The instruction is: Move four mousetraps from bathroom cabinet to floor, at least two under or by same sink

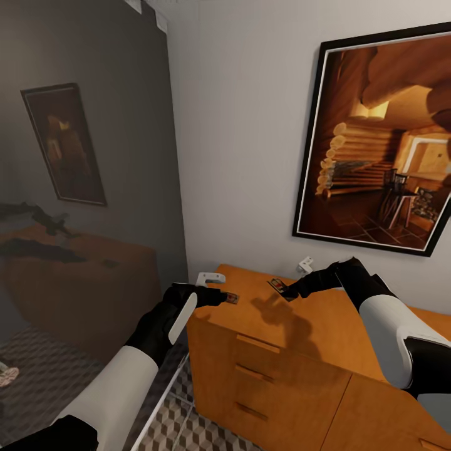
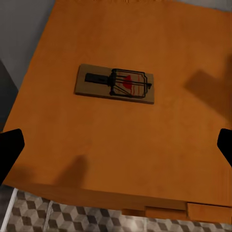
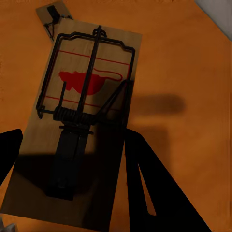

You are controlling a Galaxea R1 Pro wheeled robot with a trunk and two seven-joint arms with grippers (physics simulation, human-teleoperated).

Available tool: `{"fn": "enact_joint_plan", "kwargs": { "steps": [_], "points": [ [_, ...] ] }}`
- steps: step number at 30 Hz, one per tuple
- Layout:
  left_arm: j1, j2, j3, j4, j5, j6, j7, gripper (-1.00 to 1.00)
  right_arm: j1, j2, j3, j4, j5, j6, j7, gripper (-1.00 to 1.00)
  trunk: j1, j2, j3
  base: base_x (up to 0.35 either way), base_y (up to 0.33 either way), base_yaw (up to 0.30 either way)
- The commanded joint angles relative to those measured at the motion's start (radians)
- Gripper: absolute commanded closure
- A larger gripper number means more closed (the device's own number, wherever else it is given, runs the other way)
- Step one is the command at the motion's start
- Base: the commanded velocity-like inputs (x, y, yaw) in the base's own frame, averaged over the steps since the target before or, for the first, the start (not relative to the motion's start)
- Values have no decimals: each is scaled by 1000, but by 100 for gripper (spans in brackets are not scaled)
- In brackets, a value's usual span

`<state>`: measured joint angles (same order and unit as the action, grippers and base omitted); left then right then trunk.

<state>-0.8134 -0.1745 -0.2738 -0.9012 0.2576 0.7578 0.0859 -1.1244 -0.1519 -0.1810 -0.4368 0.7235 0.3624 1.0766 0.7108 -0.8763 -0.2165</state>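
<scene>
Holding one mousetrap (image 3: 82, 121) clamped in the right gripper (image 1: 289, 290) above the orange cabinet top (image 1: 326, 326) (second trap (image 2: 115, 84) lying flat there), lowering the left gripper (image 1: 220, 297), fingers apart, squarely over its board edges.

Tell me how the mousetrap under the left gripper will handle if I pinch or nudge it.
The mousetrap looks like a thin, stiff board, so it probably won't flex. Lying flat on the smooth cabinet, it may slide rather than tip. Its low edges give little to pinch, and the wire parts could snag a finger.
</scene>
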Motion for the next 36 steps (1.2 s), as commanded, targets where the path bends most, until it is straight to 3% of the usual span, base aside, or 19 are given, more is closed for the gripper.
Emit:
{"fn": "enact_joint_plan", "kwargs": {
  "steps": [1, 12, 20, 36],
  "points": [
    [0, 0, 0, 0, 0, 0, 0, -100, 0, 0, 0, 0, -2, 5, 1, 100, -4, 7, 3, 0, 0, 0],
    [0, 0, 1, 1, 0, 0, -1, -100, 0, 5, 1, 1, -1, 4, 0, 100, -46, 84, 38, 0, 0, 0],
    [0, 0, 1, 1, -1, 0, -1, -100, 0, 23, 1, 1, 0, 4, -1, 100, -77, 140, 63, 0, 0, 0],
    [0, 0, 1, 1, 1, 0, -2, -100, 0, 25, 1, 1, 1, 4, -1, 100, -130, 238, 107, 0, 0, 0]
  ]
}}
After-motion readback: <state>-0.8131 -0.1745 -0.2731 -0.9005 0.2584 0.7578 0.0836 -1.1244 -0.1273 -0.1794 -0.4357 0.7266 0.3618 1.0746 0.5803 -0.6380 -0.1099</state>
